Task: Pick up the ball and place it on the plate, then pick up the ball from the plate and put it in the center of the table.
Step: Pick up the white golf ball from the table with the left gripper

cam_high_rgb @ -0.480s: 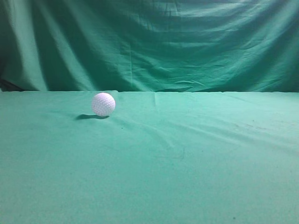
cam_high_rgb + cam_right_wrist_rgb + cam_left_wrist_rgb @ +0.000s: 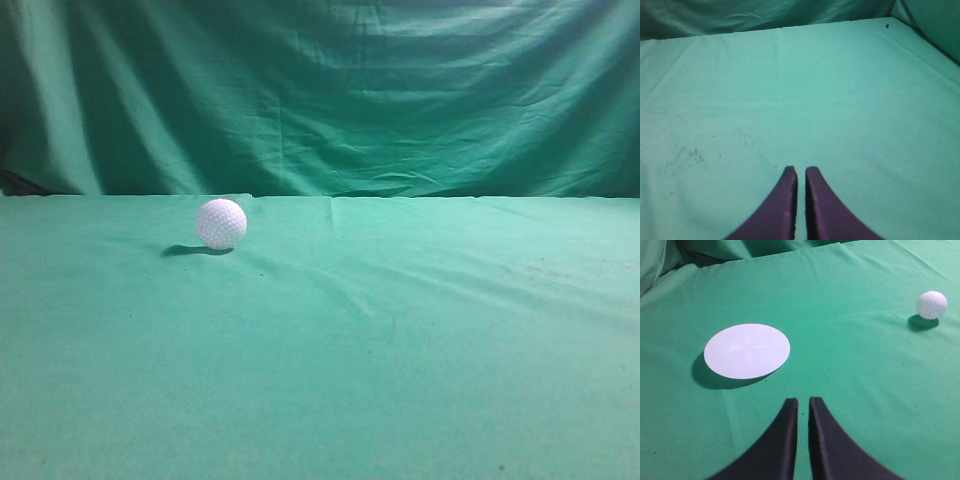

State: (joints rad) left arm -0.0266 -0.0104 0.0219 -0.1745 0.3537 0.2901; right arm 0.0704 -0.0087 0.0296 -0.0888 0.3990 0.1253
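The white dimpled ball (image 2: 221, 223) rests on the green table (image 2: 400, 340), left of the middle and toward the back in the exterior view. It also shows at the far right of the left wrist view (image 2: 932, 304). A flat white round plate (image 2: 747, 350) lies on the cloth to the left of the ball in the left wrist view, ahead and left of my left gripper (image 2: 803, 401). The left gripper is shut and empty, well short of both. My right gripper (image 2: 801, 170) is shut and empty over bare cloth. Neither gripper shows in the exterior view.
A darker green draped backdrop (image 2: 320, 90) hangs behind the table's far edge. The cloth is slightly wrinkled, with small dark specks (image 2: 690, 155) in the right wrist view. The plate is out of the exterior view.
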